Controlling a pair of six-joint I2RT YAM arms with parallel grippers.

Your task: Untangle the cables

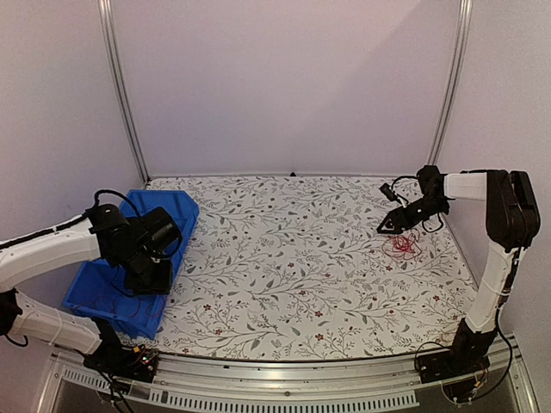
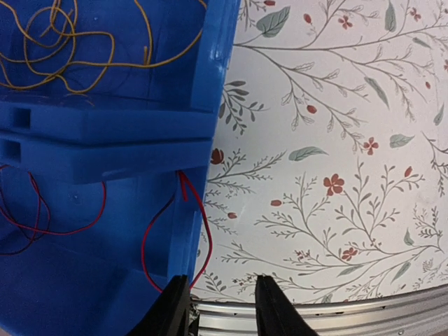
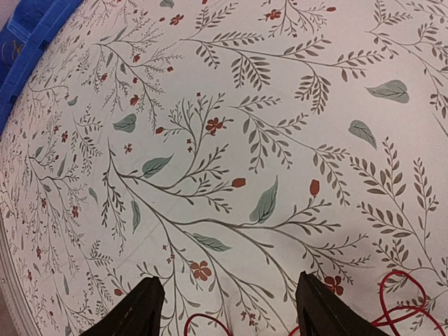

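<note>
A small clump of red cables (image 1: 402, 245) lies on the flowered table at the right. My right gripper (image 1: 389, 225) hovers just left of and above it, jaws wide open and empty; in the right wrist view (image 3: 227, 315) red loops (image 3: 400, 302) show at the bottom edge. My left gripper (image 1: 145, 277) is over the blue bin (image 1: 103, 288), open. In the left wrist view (image 2: 220, 308) yellow cables (image 2: 70, 49) lie in one compartment and red cables (image 2: 42, 224) in another; one red wire (image 2: 203, 231) hangs over the bin's wall beside the left finger (image 2: 171, 308). No blue cable shows.
The blue bin's wall (image 2: 210, 105) runs just left of my left gripper, with a divider (image 2: 105, 140) across it. The table's metal front rail (image 2: 315, 315) is in front of the left fingers. Frame posts stand at the back corners.
</note>
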